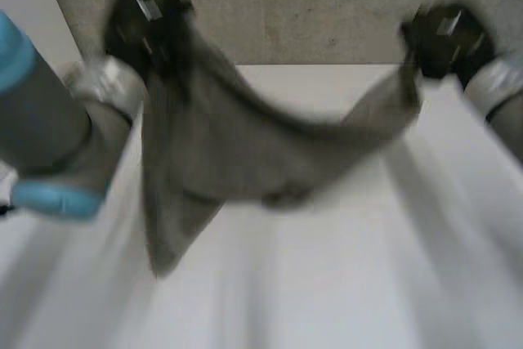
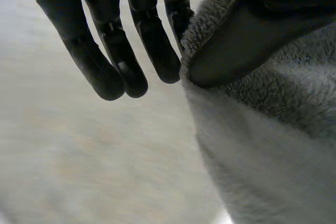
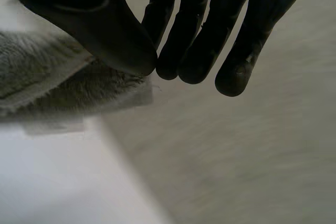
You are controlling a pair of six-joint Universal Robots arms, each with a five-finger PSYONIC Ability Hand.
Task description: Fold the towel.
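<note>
Left hand (image 2: 115, 51): the thumb presses the towel (image 1: 245, 145) against one finger, pinching it near an edge; the other fingers hang straight and free.
Right hand (image 3: 194, 40): the thumb and one finger meet on a towel corner, pinching it.
Head view: both hands are up and well apart. The towel is strung between them, sagging in the middle, with a loose end hanging below the left hand.
Towel: grey and fluffy, over the white table (image 1: 327, 284); I cannot tell whether its low end touches the table.

A white table (image 1: 327, 284) spreads out below me, smooth and bright under the light. Beyond its far edge I see a speckled grey surface (image 1: 327, 6), meeting the tabletop in a straight line.
</note>
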